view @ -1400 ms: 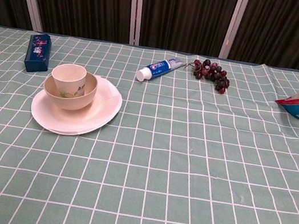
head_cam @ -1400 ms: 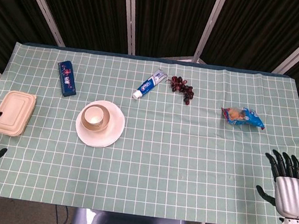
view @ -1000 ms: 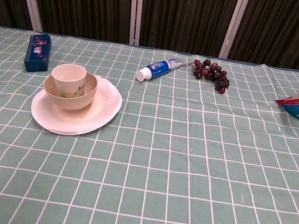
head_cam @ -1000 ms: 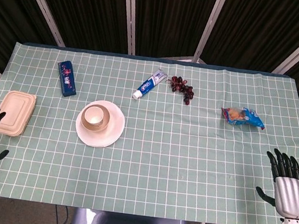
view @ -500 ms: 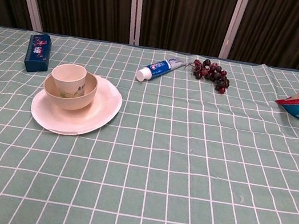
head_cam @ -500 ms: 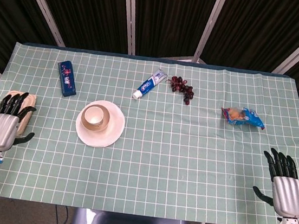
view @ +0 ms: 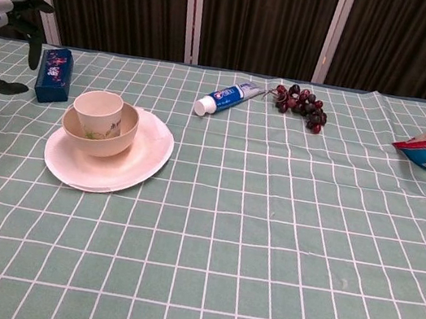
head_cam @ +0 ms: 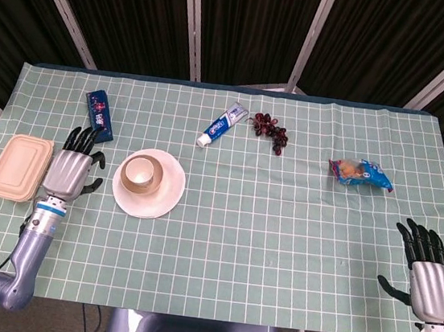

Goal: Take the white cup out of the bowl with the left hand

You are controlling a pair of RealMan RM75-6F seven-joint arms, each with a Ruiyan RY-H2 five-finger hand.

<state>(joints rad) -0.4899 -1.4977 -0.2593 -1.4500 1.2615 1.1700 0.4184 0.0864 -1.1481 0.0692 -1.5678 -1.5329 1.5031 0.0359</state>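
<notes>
- The white cup (head_cam: 140, 175) is sitting upright inside the bowl (view: 122, 137), and the bowl is on a white plate (head_cam: 168, 194) toward the left of the desk (head_cam: 277, 246). The cup's rim pokes up above the bowl in the chest view, so there's probably enough wall to grab.
- The left hand (head_cam: 67, 171) hovers just beside the plate on its left, fingers (head_cam: 88, 138) spread and released, holding nothing. Looks to me like it's lining up for the reach, not touching the cup yet.
- The right hand (head_cam: 431, 282) is parked well apart at the near right corner, fingers apart too, nothing in it. Makes sense since the job is the left's.
- Other stuff around: a beige lidded box (head_cam: 18, 166) left of the left hand, a blue box (head_cam: 100, 116) behind it, a toothpaste tube (head_cam: 222, 124), grapes (head_cam: 270, 131) and a blue snack bag (head_cam: 360, 174).
- The desk has a green cloth with a white grid, dark curtains behind with pale metal struts.
</notes>
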